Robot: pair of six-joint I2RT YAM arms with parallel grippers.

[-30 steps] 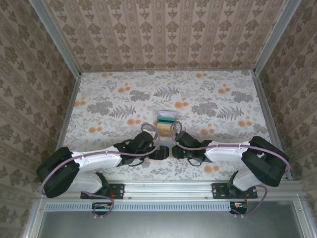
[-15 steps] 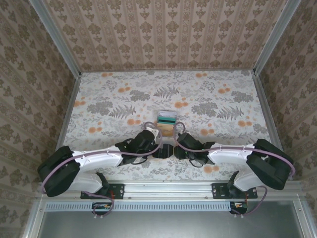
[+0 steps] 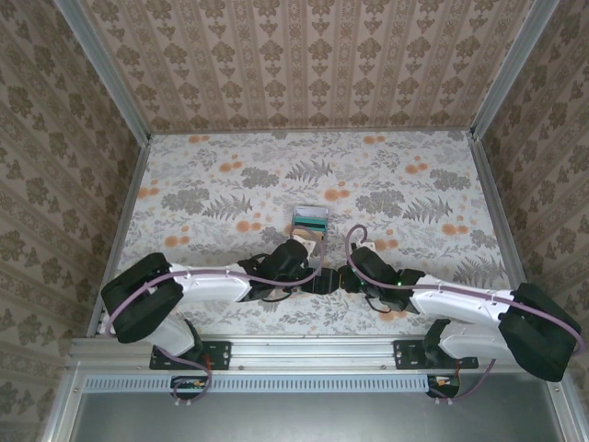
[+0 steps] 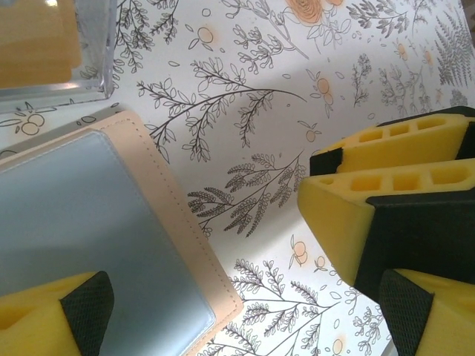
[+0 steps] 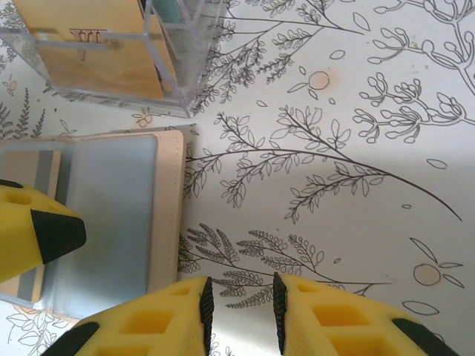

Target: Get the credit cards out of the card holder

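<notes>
Card holder (image 5: pixel 119 215) open, clear box (image 5: pixel 104 96) adjacent

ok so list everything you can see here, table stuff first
card holder: 1, tan outside, grey-blue inside, lying open just in front of the clear box
striped card: 1, tan with grey stripe, tucked in the holder's pocket
clear box: 1, transparent, mid-table
orange-tan cards: at least 2, standing in the box
teal card: at least 1, in the box
tablecloth: 1, white with grey leaves and orange flowers
wallpaper walls: brown patterned, three sides
left gripper: yellow fingers, open, one finger over the holder
right gripper: yellow fingers close together, empty, beside the holder
</notes>
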